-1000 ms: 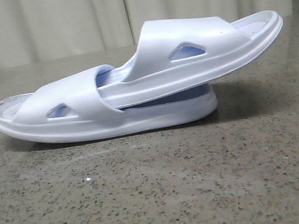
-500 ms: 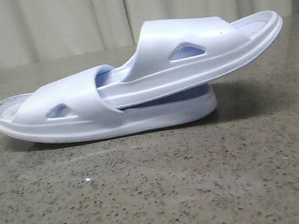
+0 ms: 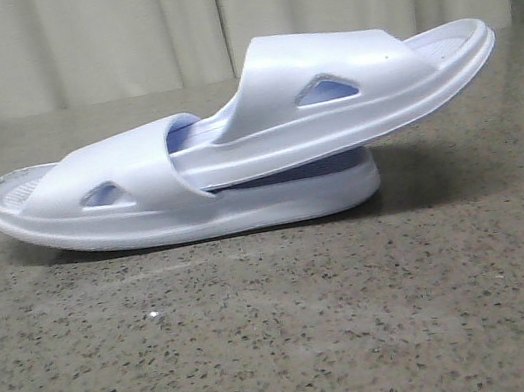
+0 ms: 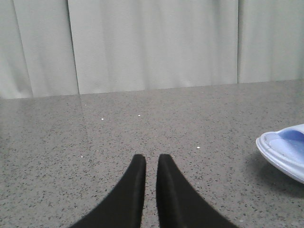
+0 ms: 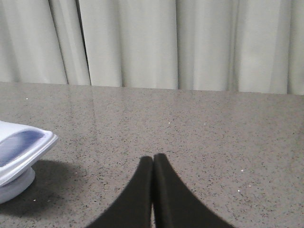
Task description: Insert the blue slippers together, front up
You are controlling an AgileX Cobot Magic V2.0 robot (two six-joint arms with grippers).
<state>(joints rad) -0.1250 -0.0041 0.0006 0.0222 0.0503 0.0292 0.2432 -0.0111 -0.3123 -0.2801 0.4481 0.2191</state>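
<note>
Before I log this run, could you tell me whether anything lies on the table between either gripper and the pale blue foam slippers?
Nothing visible does. Only bare speckled grey tabletop separates the left gripper and right gripper from the nested pale blue foam slippers.

From my station I see a grey speckled stone-look desk (image 3: pixel 288 344) with a faintly glossy surface, dotted with dark flecks and a few tiny white specks, running back to a pale off-white pleated curtain (image 3: pixel 112 35) that hangs in vertical folds along its far edge.
</note>
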